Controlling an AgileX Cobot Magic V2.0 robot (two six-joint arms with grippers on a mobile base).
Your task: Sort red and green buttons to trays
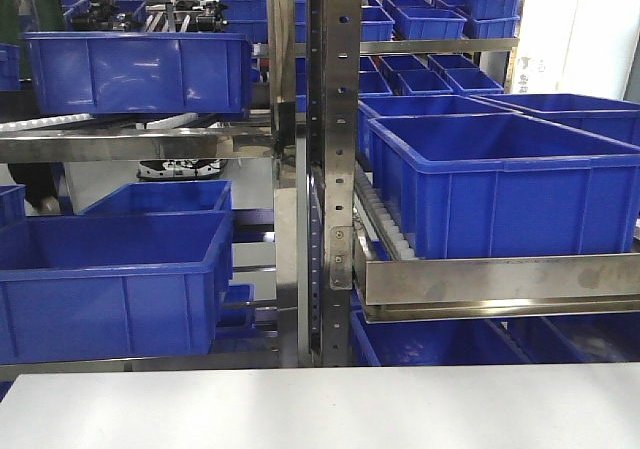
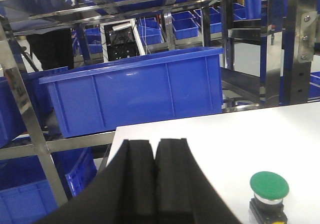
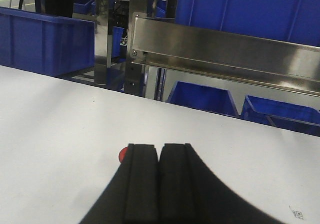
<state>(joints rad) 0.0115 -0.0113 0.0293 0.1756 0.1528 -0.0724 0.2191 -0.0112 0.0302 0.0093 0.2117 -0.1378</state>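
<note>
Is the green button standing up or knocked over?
Standing up. The green button has its cap on top and its base underneath, resting on the table.

Ahead of my left hand (image 2: 154, 145) I have bare white table (image 2: 225, 134) up to its far edge, and only the green button (image 2: 269, 185) stands close on the right. Beyond the edge, a blue crate (image 2: 135, 94) and steel rack posts (image 2: 300, 44) block the way. The right hand (image 3: 160, 147) faces open table too (a red button (image 3: 122, 155) peeks out beside it), with a steel rail (image 3: 225, 49) crossing past the edge.
</note>
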